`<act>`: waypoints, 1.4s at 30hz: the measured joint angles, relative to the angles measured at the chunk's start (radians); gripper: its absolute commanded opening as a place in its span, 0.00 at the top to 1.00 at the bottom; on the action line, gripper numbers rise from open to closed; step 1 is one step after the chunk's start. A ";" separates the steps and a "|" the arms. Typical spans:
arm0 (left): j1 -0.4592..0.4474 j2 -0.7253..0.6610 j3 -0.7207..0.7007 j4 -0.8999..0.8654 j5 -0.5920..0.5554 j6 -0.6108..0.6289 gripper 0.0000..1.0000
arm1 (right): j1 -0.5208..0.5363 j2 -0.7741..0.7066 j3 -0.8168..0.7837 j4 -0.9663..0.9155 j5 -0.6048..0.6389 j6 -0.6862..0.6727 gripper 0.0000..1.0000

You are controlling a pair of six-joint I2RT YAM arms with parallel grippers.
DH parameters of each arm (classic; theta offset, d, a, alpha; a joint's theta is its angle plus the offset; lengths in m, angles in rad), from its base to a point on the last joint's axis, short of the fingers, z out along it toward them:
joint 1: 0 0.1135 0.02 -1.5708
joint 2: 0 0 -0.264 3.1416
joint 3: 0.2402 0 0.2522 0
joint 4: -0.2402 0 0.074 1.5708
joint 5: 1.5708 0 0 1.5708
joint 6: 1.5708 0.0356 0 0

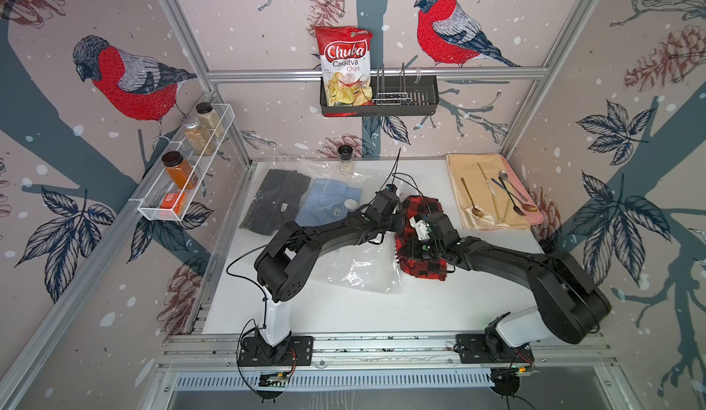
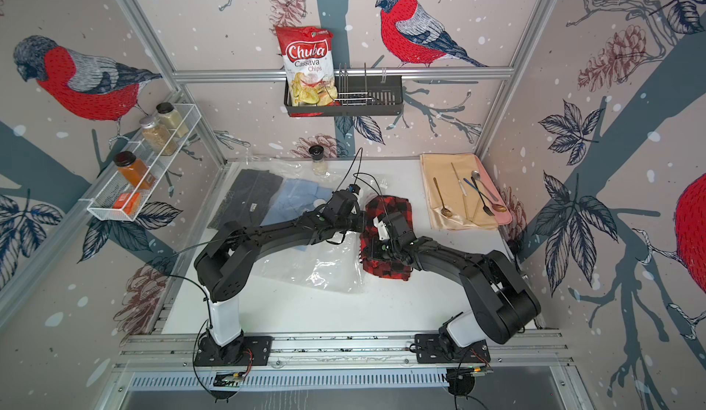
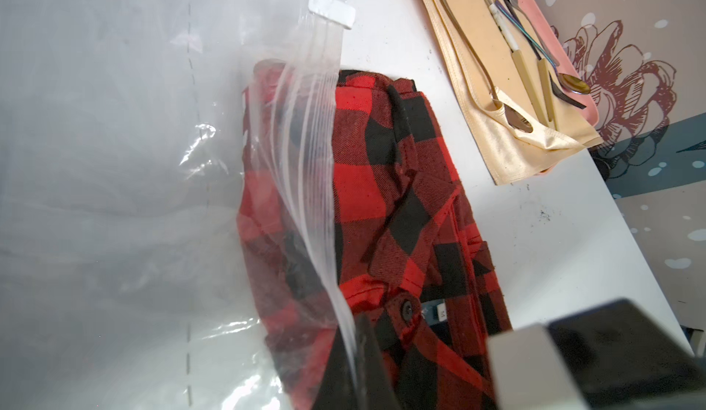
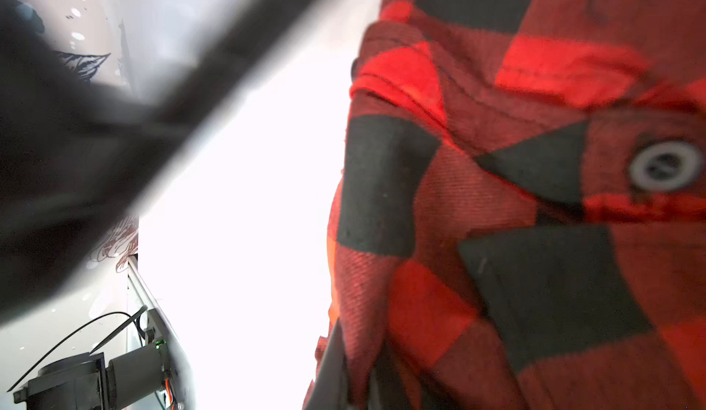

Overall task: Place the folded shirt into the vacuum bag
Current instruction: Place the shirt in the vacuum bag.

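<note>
Pinched the zip edge of the large clear crinkly plastic vacuum bag (image 3: 114,159) in the closed left gripper (image 3: 357,354). Clamped the folded red-and-black checked flannel shirt (image 3: 401,198) in the closed right gripper (image 4: 355,381); lay at the bag's mouth, one side under the plastic.

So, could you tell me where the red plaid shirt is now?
In both top views the red plaid shirt lies mid-table, between the vacuum bag and the beige cloth.
</note>
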 measured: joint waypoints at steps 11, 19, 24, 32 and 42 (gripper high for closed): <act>-0.003 -0.038 -0.009 -0.022 0.002 0.000 1.00 | -0.015 -0.019 -0.021 0.068 -0.017 0.043 0.53; -0.003 -0.036 -0.010 -0.021 -0.005 0.000 1.00 | -0.076 -0.178 -0.073 0.041 -0.005 0.043 0.52; -0.004 -0.026 -0.007 -0.023 -0.005 0.000 1.00 | -0.048 -0.138 -0.106 0.073 -0.065 0.044 0.55; -0.010 -0.004 0.001 -0.036 -0.005 0.001 1.00 | -0.014 0.008 -0.130 0.156 -0.110 0.066 0.59; -0.015 0.016 0.016 -0.047 -0.015 0.005 1.00 | -0.180 -0.288 -0.085 0.027 -0.043 0.041 0.45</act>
